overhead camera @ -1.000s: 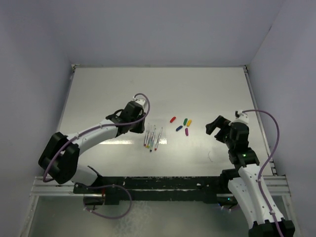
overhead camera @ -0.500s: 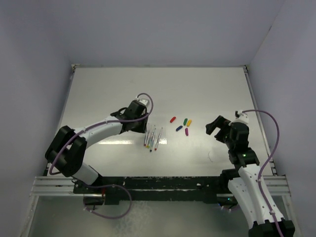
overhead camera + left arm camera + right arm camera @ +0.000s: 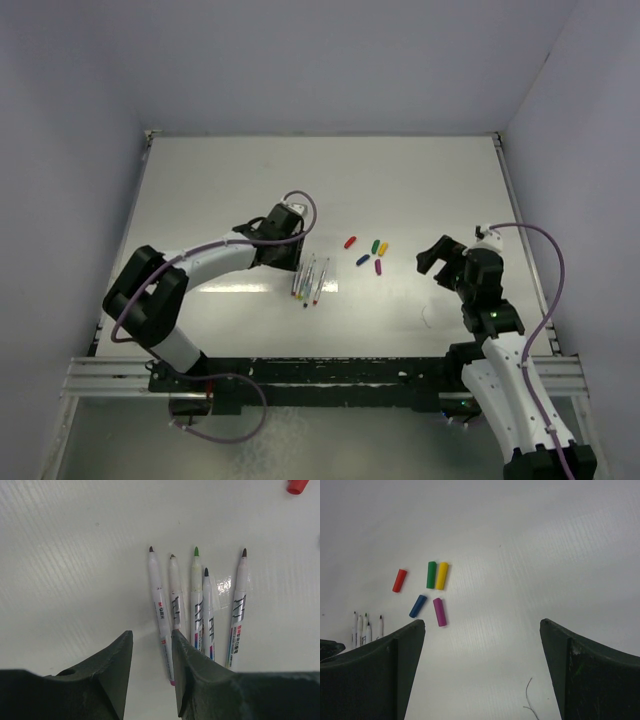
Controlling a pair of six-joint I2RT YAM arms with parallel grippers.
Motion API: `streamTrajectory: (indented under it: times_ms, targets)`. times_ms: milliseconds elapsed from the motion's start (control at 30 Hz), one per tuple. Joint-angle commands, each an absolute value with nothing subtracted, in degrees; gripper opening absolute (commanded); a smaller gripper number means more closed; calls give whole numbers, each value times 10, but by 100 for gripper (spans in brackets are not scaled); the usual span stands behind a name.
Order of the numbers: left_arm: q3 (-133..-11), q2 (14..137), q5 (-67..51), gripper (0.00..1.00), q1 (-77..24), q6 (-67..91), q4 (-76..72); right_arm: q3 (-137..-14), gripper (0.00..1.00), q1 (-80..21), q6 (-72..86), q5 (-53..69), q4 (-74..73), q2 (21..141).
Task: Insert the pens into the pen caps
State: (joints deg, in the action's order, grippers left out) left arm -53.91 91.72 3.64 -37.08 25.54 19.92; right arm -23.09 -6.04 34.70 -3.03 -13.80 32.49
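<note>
Five grey-white pens (image 3: pixel 310 279) lie side by side at the table's middle. In the left wrist view (image 3: pixel 196 602) their tips point away from me. My left gripper (image 3: pixel 290 261) is low beside the pens' far ends. Its jaws (image 3: pixel 151 636) stand narrowly open with nothing gripped. The leftmost pen (image 3: pixel 161 615) runs into the gap next to the right finger (image 3: pixel 187 665). The caps lie to the right: red (image 3: pixel 350 241), green (image 3: pixel 375 244), yellow (image 3: pixel 383 248), blue (image 3: pixel 362 259), purple (image 3: pixel 378 267). My right gripper (image 3: pixel 432 255) is wide open and empty, right of the caps (image 3: pixel 482 625).
The right wrist view shows the caps ahead-left: red (image 3: pixel 399 580), green (image 3: pixel 431 574), yellow (image 3: pixel 442 576), blue (image 3: pixel 418 606), purple (image 3: pixel 439 612). A thin stray thread (image 3: pixel 530 700) lies on the white table (image 3: pixel 250 180). Walls enclose the table on three sides.
My left arm has swung in and its gripper has moved a little right and down beside the pens' far ends. The right arm, pens and caps have not moved.
</note>
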Motion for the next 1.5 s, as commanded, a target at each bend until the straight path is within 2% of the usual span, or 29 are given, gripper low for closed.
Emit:
streamTrajectory:
  times_ms: [0, 567, 967, 1467]
  targets:
    - [-568, 929, 46, 41, -380, 262, 195, -229, 100, -61, 339, -32, -126, 321]
    - [-576, 961, 76, 42, -397, 266, 199, -229, 100, -61, 339, -32, -133, 313]
    - [-588, 987, 126, 42, -406, 266, 256, -233, 100, -61, 338, -37, -133, 313]
    - [-569, 974, 107, 41, -410, 280, 294, -236, 100, -61, 338, -39, -146, 303]
